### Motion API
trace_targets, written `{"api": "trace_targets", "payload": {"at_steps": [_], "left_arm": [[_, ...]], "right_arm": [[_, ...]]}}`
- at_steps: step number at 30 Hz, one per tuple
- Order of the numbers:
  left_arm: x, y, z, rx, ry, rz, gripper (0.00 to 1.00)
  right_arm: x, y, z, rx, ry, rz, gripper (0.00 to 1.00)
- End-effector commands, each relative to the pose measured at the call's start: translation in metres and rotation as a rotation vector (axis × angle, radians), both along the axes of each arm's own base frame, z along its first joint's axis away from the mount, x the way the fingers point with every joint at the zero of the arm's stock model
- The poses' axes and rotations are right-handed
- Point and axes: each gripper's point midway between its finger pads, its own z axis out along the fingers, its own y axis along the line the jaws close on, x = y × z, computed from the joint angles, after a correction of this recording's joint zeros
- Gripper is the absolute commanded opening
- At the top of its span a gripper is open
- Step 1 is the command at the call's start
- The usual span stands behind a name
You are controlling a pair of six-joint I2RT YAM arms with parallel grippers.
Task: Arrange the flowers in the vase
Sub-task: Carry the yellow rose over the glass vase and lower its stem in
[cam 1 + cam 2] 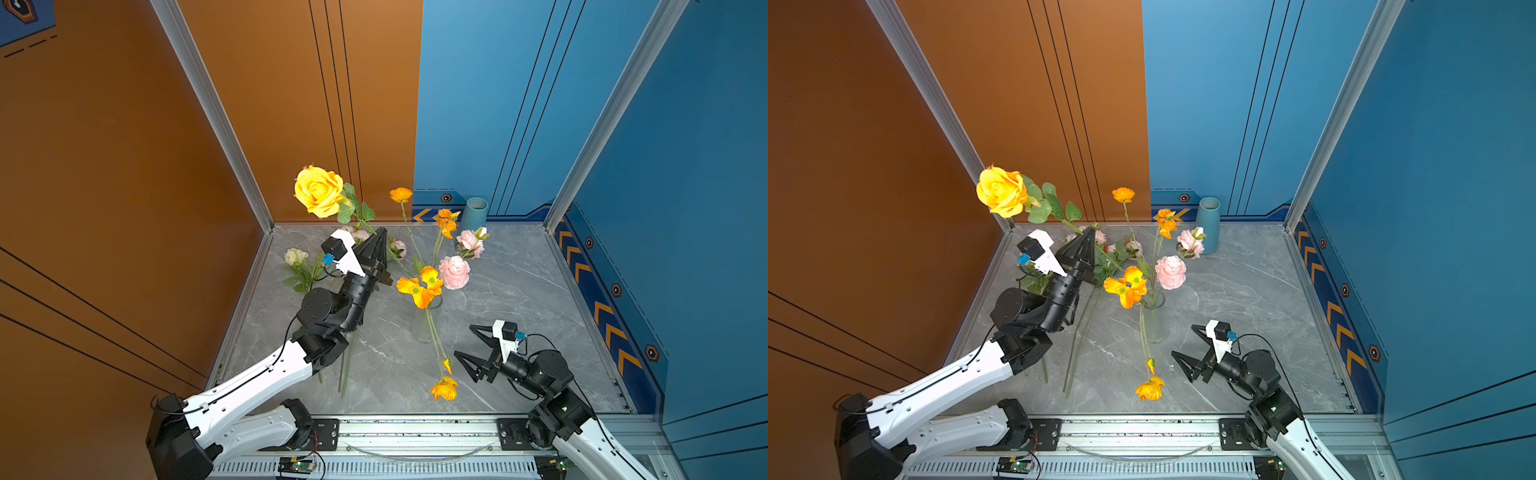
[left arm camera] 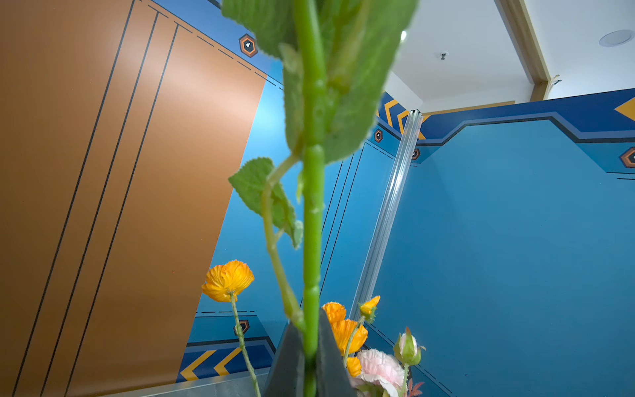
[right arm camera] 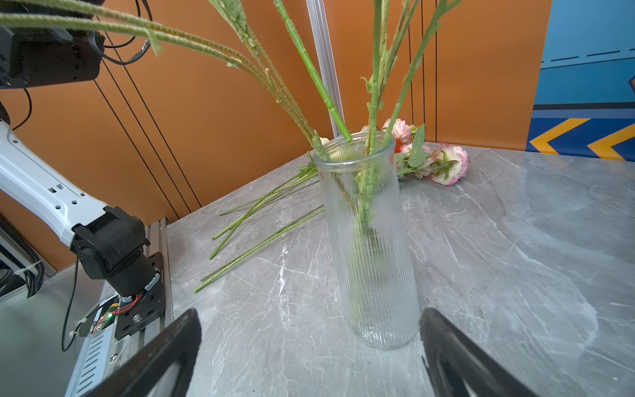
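Top views: glass vase [image 1: 426, 324] stands near the middle of the desk [image 1: 519, 332], already w/ several flowers in it, incl. orange poppies [image 1: 419, 286], a pink bloom [image 1: 454, 272] and taller orange ones. One orange bloom [image 1: 444, 388] droops out toward the near edge. Left tool [image 1: 380, 232] is clenched on the stem of the yellow rose [image 1: 318, 191], which is lifted high over the middle of the desk, not yet at the vase. Right tool [image 1: 464, 340] sits released just right of the vase, nothing in it. Loose flowers [image 1: 398, 248] lie in the far-left part of the desk, incl. a cream bloom [image 1: 296, 256], stems running toward the near edge.

Left wrist: rose stem [image 2: 312, 223] is pinched between the tool's fingers [image 2: 330, 361], leaves above, bloom out of frame.

Right wrist: the vase holds several stems. The right tool's jaws are wide on either side, apart from the glass. A few bare stems [image 3: 261, 220] & pink carnations [image 3: 446, 165] lie on the desk behind.

Judgement: approx half done. The rose looks like the step in hand, then the loose ones at the far left.
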Motion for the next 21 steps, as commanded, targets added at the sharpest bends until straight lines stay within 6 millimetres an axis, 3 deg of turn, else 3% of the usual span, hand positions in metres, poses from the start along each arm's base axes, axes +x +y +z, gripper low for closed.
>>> {"api": "trace_targets", "payload": {"at_steps": [1, 21], "left_arm": [[0.000, 0.003, -0.010, -0.022, 0.035, 0.013, 0.00], [0.019, -0.031, -0.065, 0.040, 0.126, -0.040, 0.00]], "right_arm": [[-0.002, 0.001, 0.005, 0.020, -0.010, 0.013, 1.00], [0.000, 0.001, 0.003, 0.013, -0.004, 0.010, 1.00]]}}
